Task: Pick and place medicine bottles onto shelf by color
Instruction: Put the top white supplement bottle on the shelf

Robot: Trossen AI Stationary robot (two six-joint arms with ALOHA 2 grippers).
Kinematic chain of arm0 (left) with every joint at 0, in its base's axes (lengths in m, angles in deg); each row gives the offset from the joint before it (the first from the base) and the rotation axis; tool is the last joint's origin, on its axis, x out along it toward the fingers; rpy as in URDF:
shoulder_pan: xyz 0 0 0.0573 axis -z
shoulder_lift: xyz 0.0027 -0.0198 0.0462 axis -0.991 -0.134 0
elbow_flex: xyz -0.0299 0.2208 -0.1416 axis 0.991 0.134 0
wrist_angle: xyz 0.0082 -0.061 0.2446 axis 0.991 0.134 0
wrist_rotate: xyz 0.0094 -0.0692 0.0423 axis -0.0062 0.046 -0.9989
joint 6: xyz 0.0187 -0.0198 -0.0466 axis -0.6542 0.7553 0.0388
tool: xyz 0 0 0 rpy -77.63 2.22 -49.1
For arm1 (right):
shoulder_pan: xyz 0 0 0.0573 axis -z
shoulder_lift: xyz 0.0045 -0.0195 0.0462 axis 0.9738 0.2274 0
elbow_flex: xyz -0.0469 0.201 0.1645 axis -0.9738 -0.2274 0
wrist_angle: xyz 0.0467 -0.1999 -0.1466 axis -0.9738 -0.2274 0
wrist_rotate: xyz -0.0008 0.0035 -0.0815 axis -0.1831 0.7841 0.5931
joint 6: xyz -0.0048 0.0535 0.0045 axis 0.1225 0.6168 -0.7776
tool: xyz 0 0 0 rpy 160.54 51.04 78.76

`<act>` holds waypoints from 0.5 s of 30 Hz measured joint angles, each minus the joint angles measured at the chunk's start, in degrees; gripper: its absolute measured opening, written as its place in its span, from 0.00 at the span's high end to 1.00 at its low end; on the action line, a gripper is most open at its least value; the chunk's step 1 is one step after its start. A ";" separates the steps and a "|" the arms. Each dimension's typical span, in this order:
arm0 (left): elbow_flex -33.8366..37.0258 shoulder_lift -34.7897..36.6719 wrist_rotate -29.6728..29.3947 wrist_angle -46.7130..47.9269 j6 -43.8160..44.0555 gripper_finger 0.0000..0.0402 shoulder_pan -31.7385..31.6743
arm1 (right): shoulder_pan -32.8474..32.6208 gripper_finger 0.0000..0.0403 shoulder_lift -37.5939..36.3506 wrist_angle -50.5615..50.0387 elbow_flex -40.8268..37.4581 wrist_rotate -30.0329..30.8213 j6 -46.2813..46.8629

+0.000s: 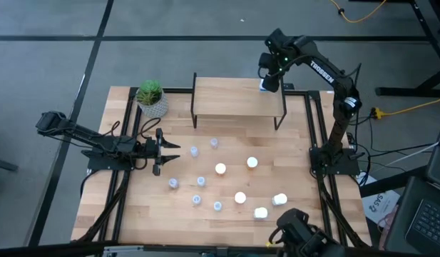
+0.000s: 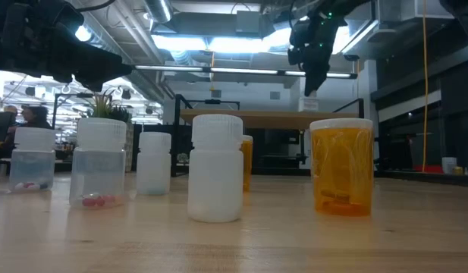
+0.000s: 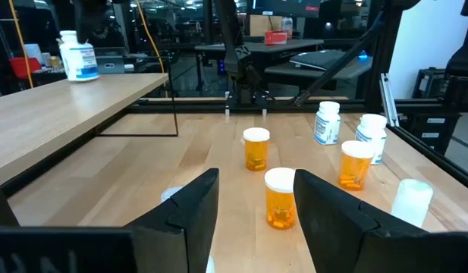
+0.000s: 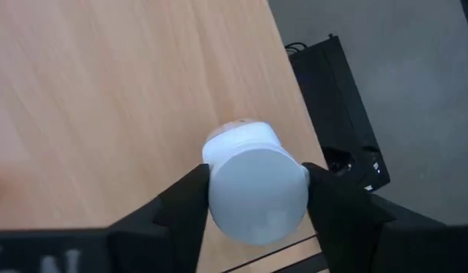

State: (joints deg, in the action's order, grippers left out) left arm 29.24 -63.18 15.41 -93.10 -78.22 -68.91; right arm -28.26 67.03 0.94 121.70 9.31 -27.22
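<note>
Wooden tabletop (image 1: 134,214) is being shared by loose bottles (image 1: 220,169) of orange, white and pale kinds, with the shelf (image 1: 234,100) standing at its far side. A white bottle (image 4: 256,178) is being set down at the shelf's right end by the right gripper (image 1: 271,80); its fingers are being seen on both sides of the cap, and whether they are gripping or letting go cannot be told. Placement seems the step in hand. Next, a clean release and a straight lift are being called for, lest the bottle be tipped. The left gripper (image 1: 162,148) is being held open near the table's left side.
</note>
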 joint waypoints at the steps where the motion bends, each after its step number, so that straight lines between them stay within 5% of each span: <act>1: -0.02 -0.01 0.00 0.00 -0.01 0.59 0.02 | -0.01 0.41 -0.01 -0.12 0.00 0.00 0.00; 6: 0.00 0.00 0.00 0.00 -0.01 0.59 0.02 | -0.02 0.30 -0.02 -0.06 0.00 0.07 0.20; 15: -0.02 0.02 0.00 0.00 -0.01 0.59 0.00 | -0.13 0.30 -2.72 1.96 0.00 0.09 1.51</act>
State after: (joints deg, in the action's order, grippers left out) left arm 29.22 -63.16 15.41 -93.10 -78.22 -68.91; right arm -28.39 64.31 2.89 121.70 9.40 -25.71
